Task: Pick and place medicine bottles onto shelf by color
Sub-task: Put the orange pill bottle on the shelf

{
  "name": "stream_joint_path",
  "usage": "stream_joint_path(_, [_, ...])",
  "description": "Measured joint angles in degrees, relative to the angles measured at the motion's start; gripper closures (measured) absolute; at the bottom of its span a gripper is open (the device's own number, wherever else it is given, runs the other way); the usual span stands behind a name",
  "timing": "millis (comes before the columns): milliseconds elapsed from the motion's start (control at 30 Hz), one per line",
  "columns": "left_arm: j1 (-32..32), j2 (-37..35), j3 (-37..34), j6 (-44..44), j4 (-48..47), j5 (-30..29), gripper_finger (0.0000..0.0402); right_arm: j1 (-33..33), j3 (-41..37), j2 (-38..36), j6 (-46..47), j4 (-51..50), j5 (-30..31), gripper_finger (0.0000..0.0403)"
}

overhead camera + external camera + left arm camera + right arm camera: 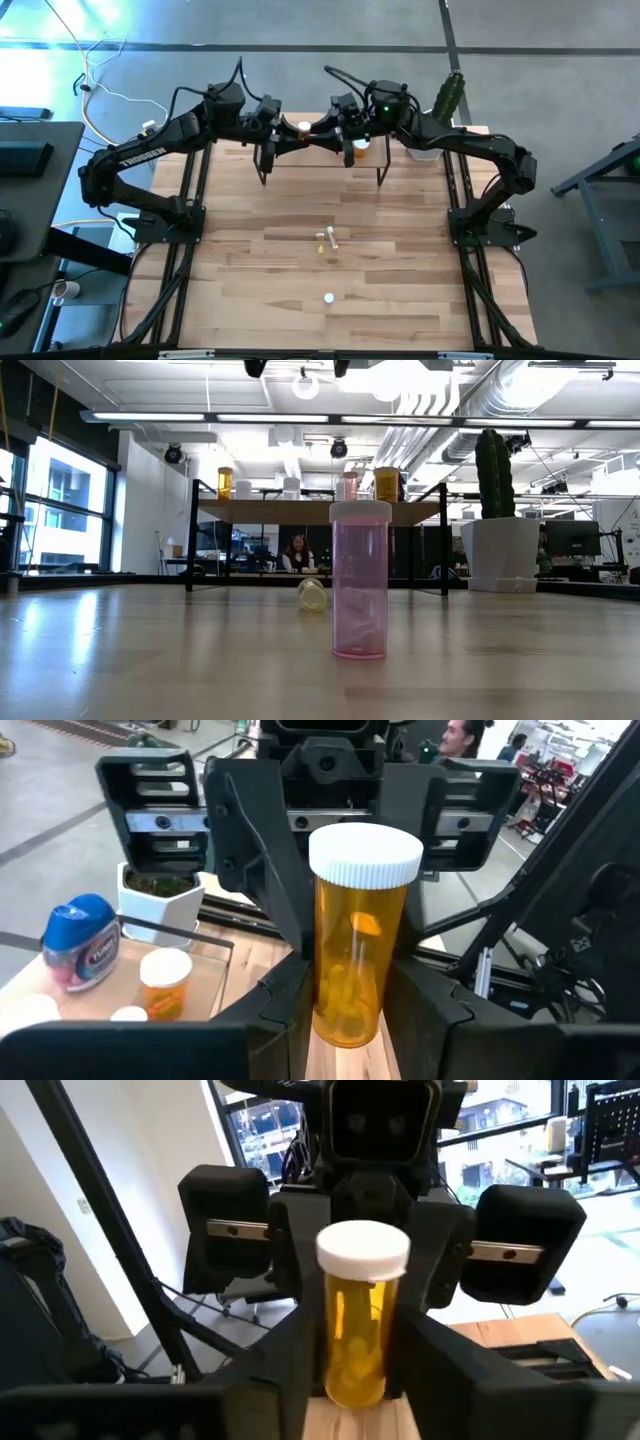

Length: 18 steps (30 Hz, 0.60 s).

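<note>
**Both tools meet over the shelf with one amber bottle between them**

I see both arms reaching in from either side, elbows bent, and meeting above the shelf (320,150) at the far edge of the worktop (250,280). The left tool (350,1005) has its dark fingers pressed on either side of an upright amber bottle (355,950) with a ribbed white cap. From the right wrist view the same bottle (358,1325) stands between the right tool (355,1370) fingers as well; I cannot tell whether that side bites or only brackets it.

Around the handover: a blue jar (80,942) and a small orange bottle (165,982) with a white cap stand on the light-wood shelf, just beside a white pot (158,900) holding a plant. In the low view more amber and white bottles line the shelf top, and a tall cactus (495,475) in a white pot stands to the right.

Out on the open worktop a translucent pink bottle (360,580) stands upright near the camera, and a clear bottle (312,594) lies on its side behind it. A person sits in the room beyond.
</note>
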Motion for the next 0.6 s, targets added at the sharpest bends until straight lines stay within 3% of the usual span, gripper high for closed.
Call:
stream_joint_path(233, [0.02, 0.04, -0.01, 0.71, -1.10, -4.29, 0.0309, -1.30, -0.01, -0.47, 0.03, -3.13, -0.07, 0.0211])
stream_joint_path(600, [-0.87, -0.04, 0.01, 7.54, -3.22, -24.46, 0.0309, -6.13, -0.09, -4.89, -1.41, -5.66, 0.56, 0.0203])
